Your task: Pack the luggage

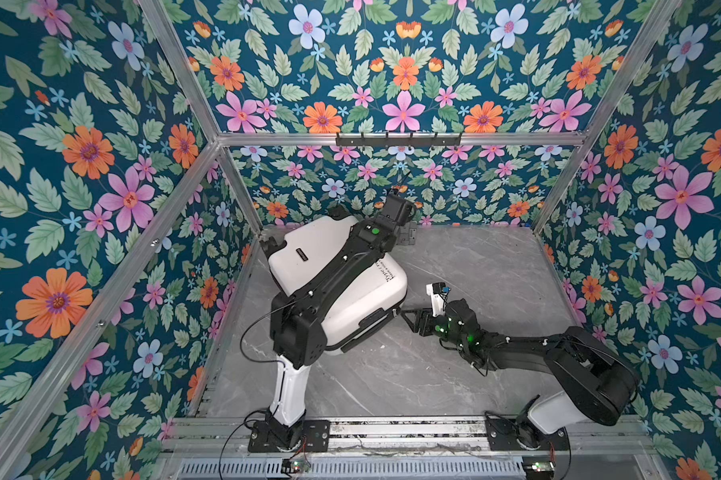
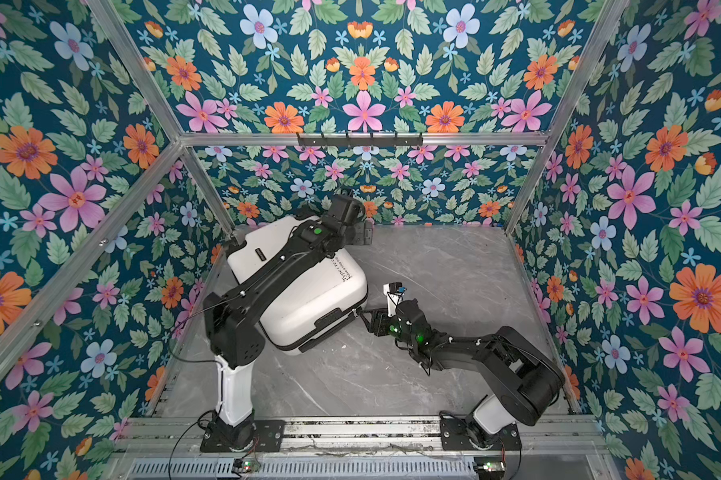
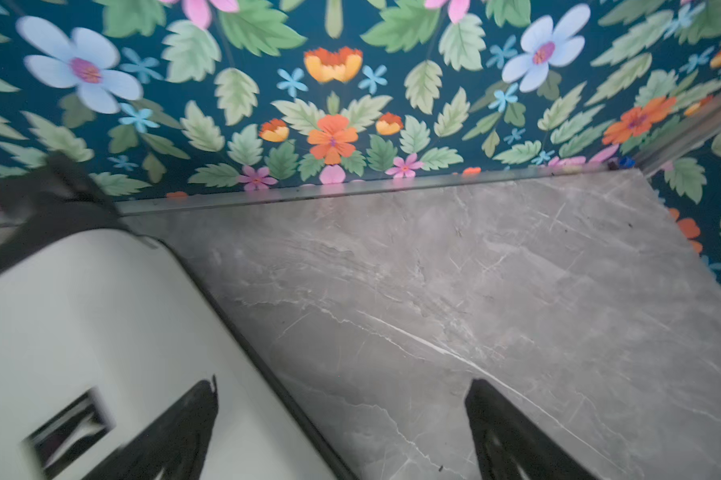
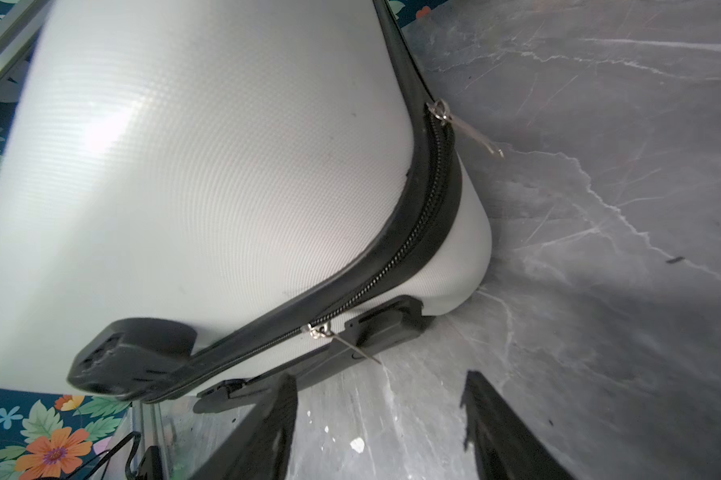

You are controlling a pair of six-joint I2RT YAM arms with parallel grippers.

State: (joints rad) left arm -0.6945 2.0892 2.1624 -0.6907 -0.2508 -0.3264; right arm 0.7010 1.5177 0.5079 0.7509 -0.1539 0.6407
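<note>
Grip, left: left gripper gaped wide, holding nothing; one finger hung over the white shell of the luggage, the other over bare table.
Grip, right: right gripper stood parted and empty above the table, just short of the black handle.
Right wrist view alone: zipper curved round the case's corner, with two metal pulls lying apart along it; the top views were too coarse to show these.
Top views alone: printed text showed on the shell, and both arms were seen whole, the left arm crossing above the lid; the left wrist view was blurred.
Place: luggage lay closed and flat on the table, left of centre in both top views, near the back left corner.
Axis: long axis ran diagonally, wheels toward the upper left, handle end toward the lower right, facing the right gripper.
</note>
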